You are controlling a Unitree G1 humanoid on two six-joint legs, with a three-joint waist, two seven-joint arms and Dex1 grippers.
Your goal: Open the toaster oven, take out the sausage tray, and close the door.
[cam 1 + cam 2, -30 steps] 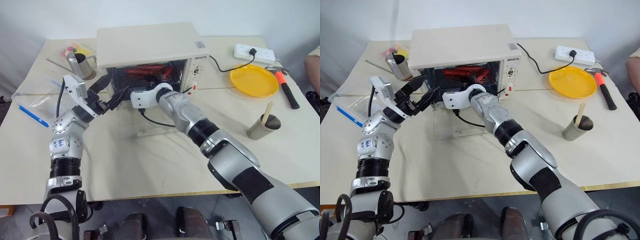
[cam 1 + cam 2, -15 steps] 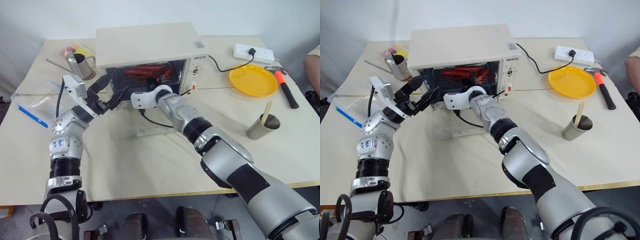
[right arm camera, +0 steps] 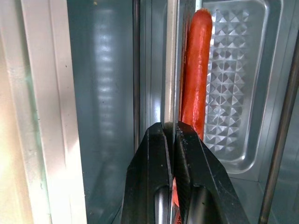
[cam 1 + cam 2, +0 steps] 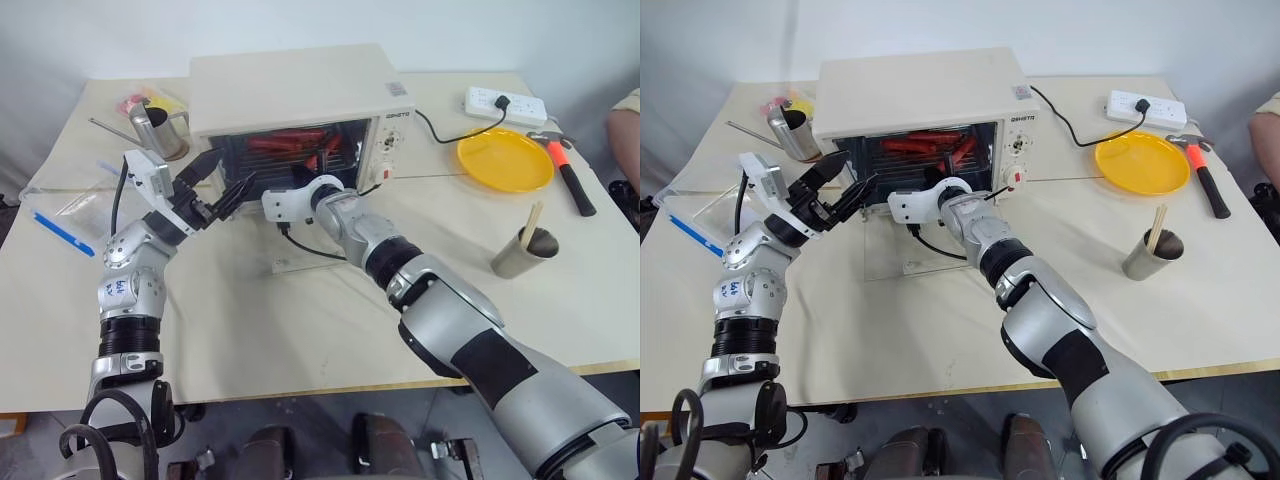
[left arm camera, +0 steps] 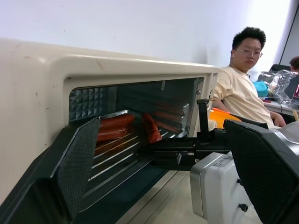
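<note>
Two grippers are at the mouth of the large cream-white boxy toaster oven [image 4: 300,95], which stands near the back of the pale worktop [image 4: 300,330]. The glass front door with its cream-white frame [image 4: 300,255] lies folded down flat in front of the cavity, so the opening step looks complete. The shallow shiny metal sausage tray with wire rack [image 5: 119,140] sits inside the oven, carrying a few red-brown sausages [image 5: 150,127].

The right gripper [image 3: 174,135] is reached into the cavity with its black fingers clenched on the thin front edge of the sausage tray; the wrist view shows the metal edge passing between the closed fingers, with one sausage directly beyond. The left gripper [image 4: 222,185] hangs at the left corner of the oven mouth, fingers spread wide and grasping nothing.

Risks, as judged from here:
- The grip is narrow and set on one edge; a tray drawn out this way may tilt and let sausages roll off.
- A thin lip can slip from the fingers if the rack binds on its rails.
- A hard pull could drag the oven forward.
- The left gripper and the lowered door stand close to the withdrawal path.
</note>
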